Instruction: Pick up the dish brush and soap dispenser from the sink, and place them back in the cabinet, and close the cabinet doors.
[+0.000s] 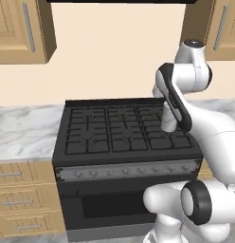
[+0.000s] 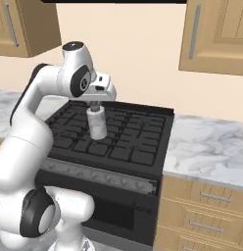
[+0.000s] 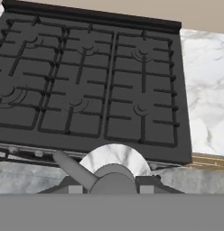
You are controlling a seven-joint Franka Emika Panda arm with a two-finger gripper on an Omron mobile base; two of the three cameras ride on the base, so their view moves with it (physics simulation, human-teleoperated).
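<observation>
The gripper [image 2: 96, 109] is clamping the soap dispenser [image 2: 97, 123] by its pump in front of the stove [image 2: 128, 142], carrying it cabinet-ward; shelving it apparently comes next.

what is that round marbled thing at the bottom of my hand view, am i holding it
observer: yes, it's the soap dispenser seen from above. In the right base view it hangs upright from the gripper, clamped at its dark pump top.
operator: is it touching the stove
observer: from the side its base looks clear of the grates of the stove, though the gap is hard to judge.
operator: any cabinet close by
observer: a wall cabinet hangs above the counter to the right of the stove, with its door shut.
</observation>
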